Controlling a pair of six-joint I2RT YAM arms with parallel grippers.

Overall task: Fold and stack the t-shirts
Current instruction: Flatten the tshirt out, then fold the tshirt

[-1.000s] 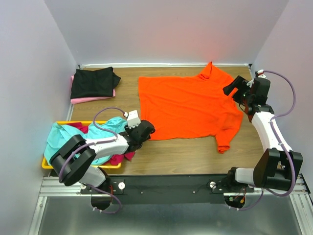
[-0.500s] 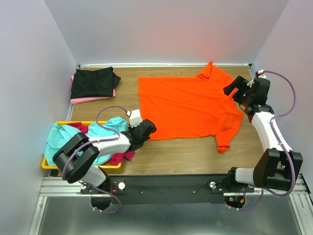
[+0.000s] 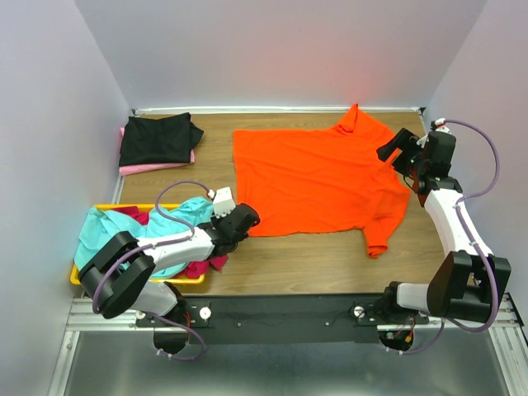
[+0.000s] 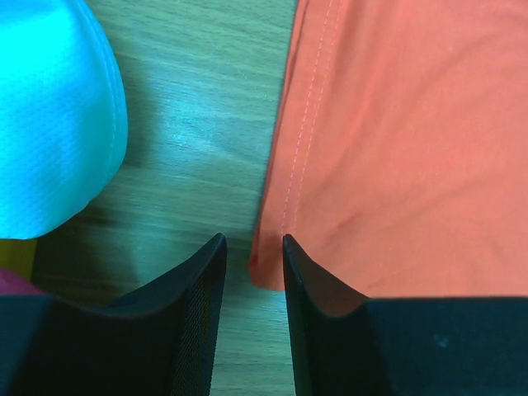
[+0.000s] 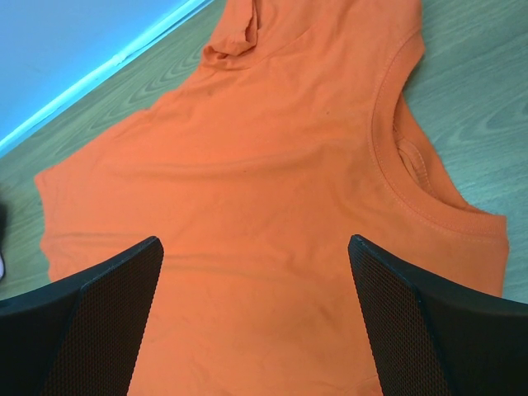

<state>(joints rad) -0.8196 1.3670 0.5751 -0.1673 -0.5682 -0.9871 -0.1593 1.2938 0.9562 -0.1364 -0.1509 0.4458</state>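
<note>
Progress is slim so far. One orange shirt (image 3: 318,177) lies spread flat on the table (image 3: 289,264), unfolded, with one sleeve rumpled at its far edge and the other trailing off its near right side.

My left gripper (image 4: 252,239) sits at the shirt's near left corner. Its fingers are drawn close but not together. A strip of wood shows between them and the hem corner pokes into that gap, so I judge no pinch is made yet. My right gripper (image 5: 253,242) hovers over the shirt's collar side, fingers spread wide, holding nothing.

Well to the left of the shirt's far edge, a black shirt (image 3: 157,139) lies folded on a pink shirt (image 3: 136,168), which I take as the start of the stack. Just left of the shirt's near corner, a teal shirt (image 3: 177,219) and a magenta shirt (image 3: 202,268) lie heaped in a yellow tray (image 3: 78,279), unfolded.

By my reckoning two are done. The orange one needs all its folds and a place on the stack, then the two in the tray follow.
</note>
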